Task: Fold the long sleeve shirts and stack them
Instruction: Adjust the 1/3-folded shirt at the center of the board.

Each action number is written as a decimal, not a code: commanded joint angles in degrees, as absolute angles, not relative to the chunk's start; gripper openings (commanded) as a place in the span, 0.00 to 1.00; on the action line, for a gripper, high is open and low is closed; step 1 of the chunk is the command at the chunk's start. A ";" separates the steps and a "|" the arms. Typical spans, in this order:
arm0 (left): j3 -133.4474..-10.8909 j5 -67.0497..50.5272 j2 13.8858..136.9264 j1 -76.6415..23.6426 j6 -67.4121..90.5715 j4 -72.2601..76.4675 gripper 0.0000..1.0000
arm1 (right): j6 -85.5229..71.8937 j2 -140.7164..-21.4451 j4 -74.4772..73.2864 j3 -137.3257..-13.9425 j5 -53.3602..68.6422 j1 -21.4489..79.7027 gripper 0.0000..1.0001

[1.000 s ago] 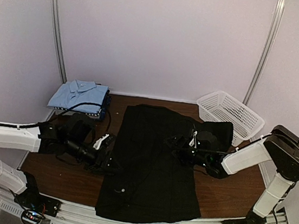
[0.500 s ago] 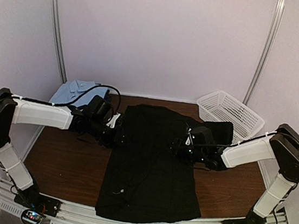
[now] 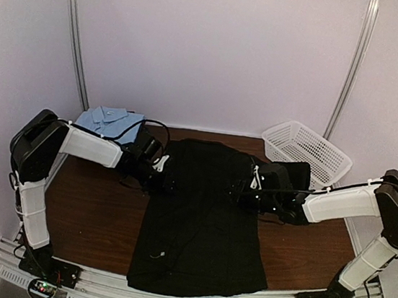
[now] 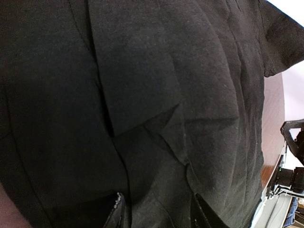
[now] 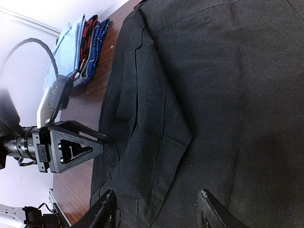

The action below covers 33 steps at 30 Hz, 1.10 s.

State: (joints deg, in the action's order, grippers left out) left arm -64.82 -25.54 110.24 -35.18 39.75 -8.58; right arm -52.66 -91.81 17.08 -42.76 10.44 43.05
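Note:
A large black long sleeve shirt (image 3: 201,222) lies spread flat across the middle of the table, with one part (image 3: 292,171) reaching toward the basket. My left gripper (image 3: 165,182) sits at its left edge near the top. In the left wrist view black cloth (image 4: 142,80) fills the frame, and the left gripper (image 4: 157,214) stands open just over it. My right gripper (image 3: 236,192) hovers over the shirt's right half. Its jaws (image 5: 156,211) are open above the cloth (image 5: 213,95). A stack of folded shirts (image 3: 109,120), light blue on top, lies at the back left.
A white mesh basket (image 3: 307,152) stands at the back right, close to the shirt's right part. The folded stack (image 5: 83,45) lies just behind the left gripper (image 5: 102,138). Bare brown table (image 3: 89,215) shows on both sides of the shirt.
The left arm has swung from the near left toward the back, bringing its gripper to the shirt's upper left edge. The right gripper has barely shifted, and its jaws have narrowed.

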 commanded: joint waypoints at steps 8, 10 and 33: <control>-70.04 -29.81 116.16 -34.11 38.86 -2.99 0.50 | -51.89 -89.94 15.75 -41.75 9.23 43.31 0.58; -70.38 -30.67 116.08 -34.03 38.63 -2.46 0.50 | -51.78 -89.68 15.42 -41.66 9.23 43.31 0.58; -64.95 -28.94 109.64 -33.75 38.10 2.36 0.00 | -51.09 -95.11 16.08 -45.24 10.72 43.49 0.57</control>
